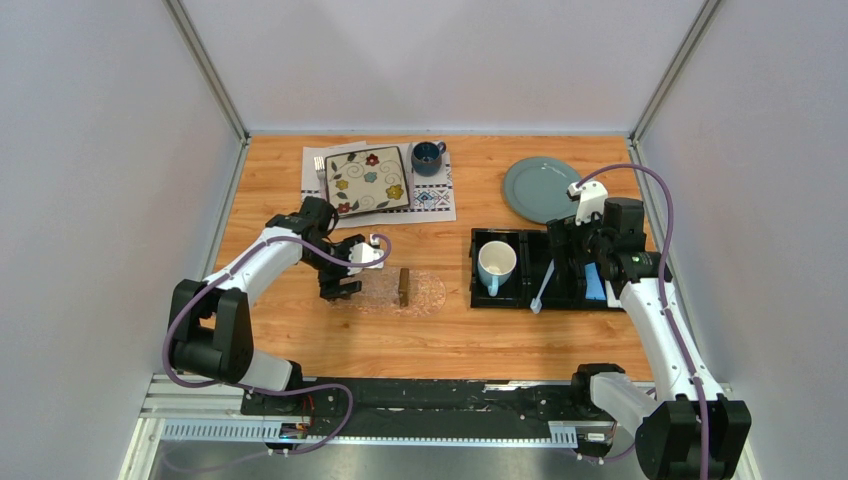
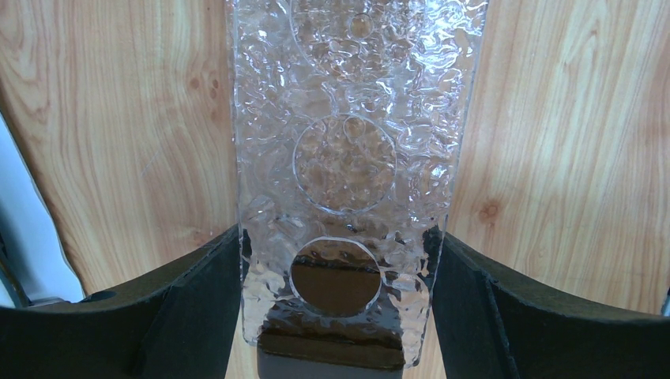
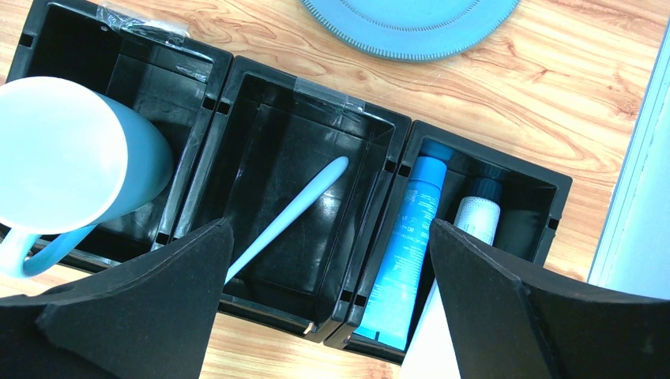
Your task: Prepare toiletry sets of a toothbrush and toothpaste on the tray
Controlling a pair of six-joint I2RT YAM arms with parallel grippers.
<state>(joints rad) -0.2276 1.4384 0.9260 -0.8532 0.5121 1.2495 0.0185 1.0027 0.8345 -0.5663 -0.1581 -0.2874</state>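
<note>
The clear textured tray (image 1: 385,288) with dark wooden end pieces (image 1: 403,287) lies left of the table's centre. My left gripper (image 1: 342,286) straddles its near end. In the left wrist view both fingers (image 2: 190,308) press the tray's (image 2: 348,118) side edges. My right gripper (image 1: 578,265) hangs open and empty over the black organizer (image 3: 316,99). The toothbrush (image 3: 292,209) lies slanted in its middle compartment. The blue tube (image 3: 403,253) and the whitish tube (image 3: 474,217) lie in its right compartment. The toothbrush also shows in the top view (image 1: 543,287).
A light-blue mug with a white inside and a blue handle (image 1: 497,265) stands in the organizer's left compartment. A blue-grey plate (image 1: 540,188) lies behind it. A floral square plate (image 1: 367,180) and a dark cup (image 1: 427,156) sit on a placemat at the back. A clear oval mat (image 1: 428,297) lies under the tray.
</note>
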